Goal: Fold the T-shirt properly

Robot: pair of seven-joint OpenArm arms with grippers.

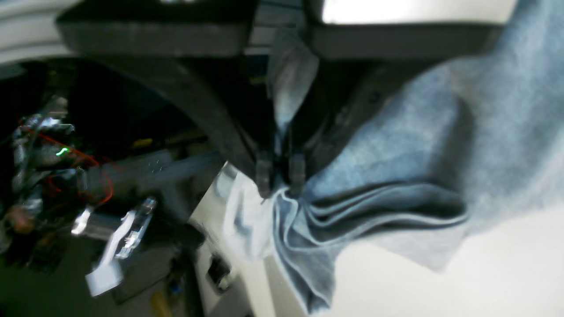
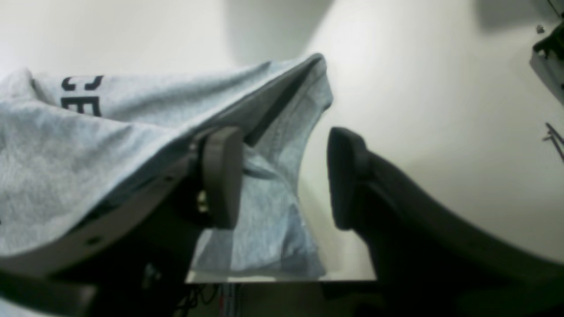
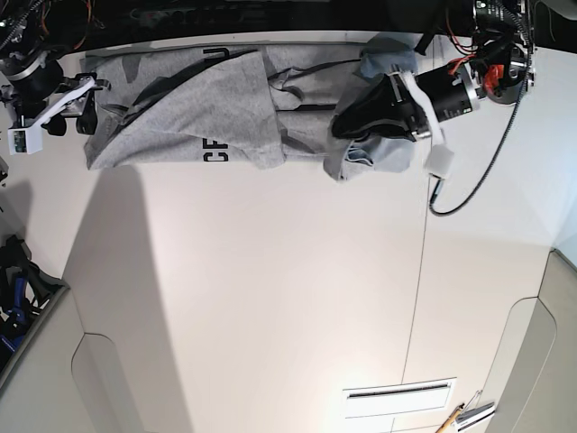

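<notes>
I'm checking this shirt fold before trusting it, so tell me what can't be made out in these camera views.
- Lettering on the T-shirt: folds hide most in the base view; right wrist view shows a fragment.
- Left gripper: shut on bunched cloth, but blur hides which part of the shirt.
- Right gripper: open, both fingers clear of the cloth.
- Sleeves and collar: buried in folds.

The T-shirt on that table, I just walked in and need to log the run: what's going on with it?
A two-armed robot is partway through folding a grey T-shirt, which lies bunched and stretched along the far edge of the white table. The left gripper is shut on a gathered bunch of fabric at one end. The right gripper is at the other end with its fingers open; the cloth lies below them, nothing clamped.
</notes>
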